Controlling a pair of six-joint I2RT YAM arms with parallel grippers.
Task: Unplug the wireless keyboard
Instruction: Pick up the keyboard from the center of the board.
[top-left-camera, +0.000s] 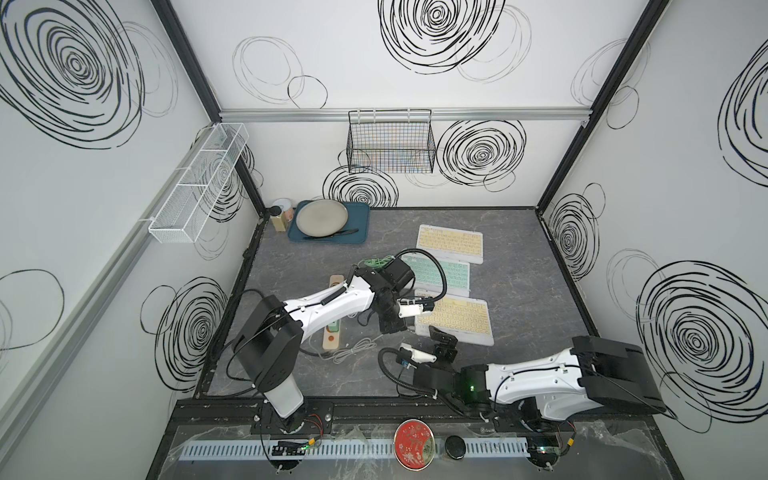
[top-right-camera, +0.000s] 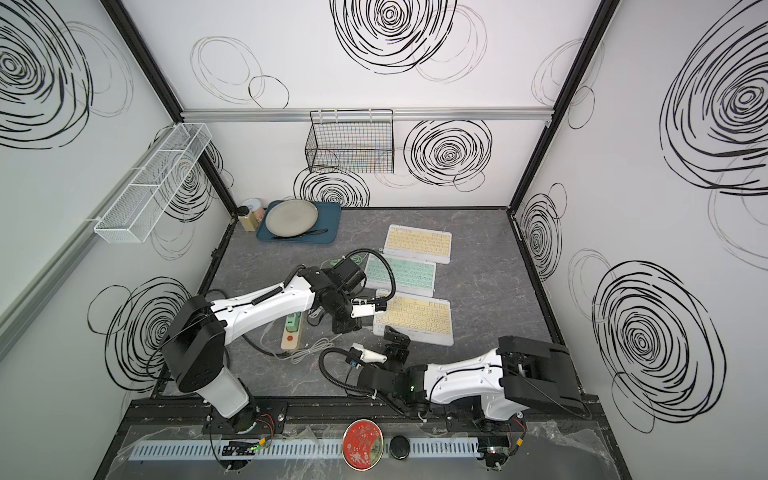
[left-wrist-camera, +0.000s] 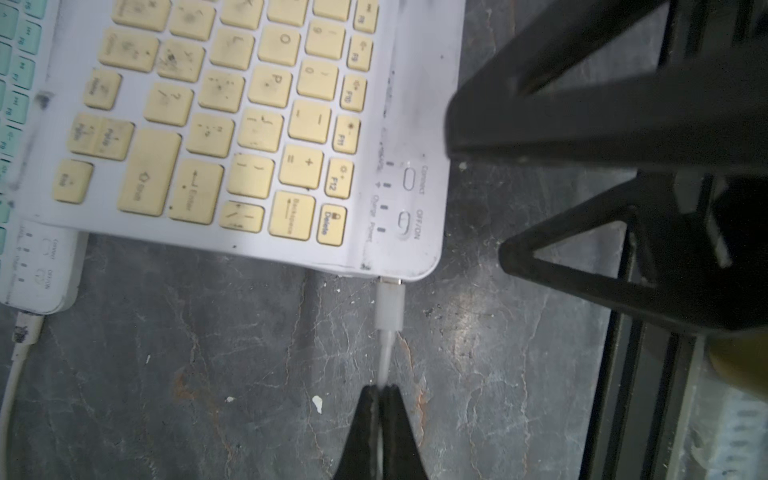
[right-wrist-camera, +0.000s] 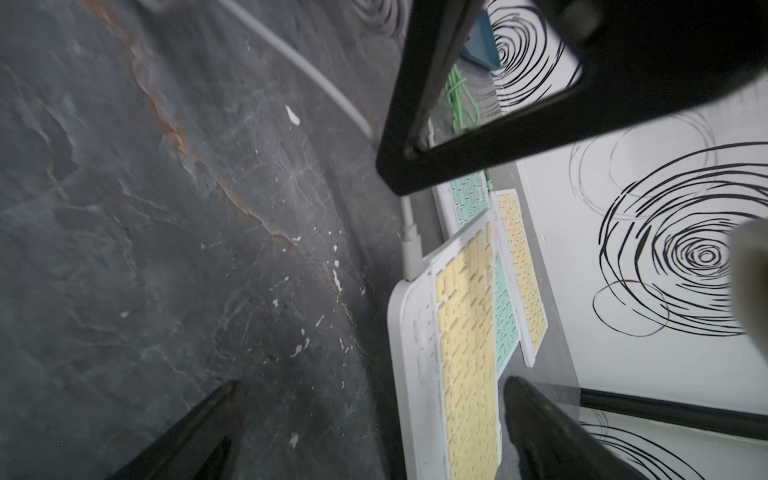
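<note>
Top views first. The one I'm after is the near yellow keyboard (top-left-camera: 455, 320), the nearest of 3 on the table (top-left-camera: 519, 270), with the power strip (top-left-camera: 332, 338) off to its left. The left gripper (top-left-camera: 394, 328) is down at the keyboard's left edge, and the right gripper (top-left-camera: 442, 338) hangs over its near-left corner. The arm hides the plug here.

Left wrist: the left gripper is pinched right together on the white cable (left-wrist-camera: 384, 357), a little back from the plug (left-wrist-camera: 390, 307). The plug looks fully seated in the corner by the Delete key. Since I've got cord and not plug body, I'd pull slow and straight out along the plug's line, flat to the table. A sideways yank could bend the connector or just drag the board.

Right wrist: the right jaws are spread wide and holding nothing, with 1 finger (right-wrist-camera: 540, 424) beside the keyboard's near end. I'd press it down on the board so it can't slide.

Room: there's open table left of the plug, but the power strip and loose cords (top-right-camera: 316, 347) cut the pull short. The green keyboard (top-right-camera: 401, 274) sits just beyond on the far side. The 2 grippers are close, so I'd watch for a knock.
</note>
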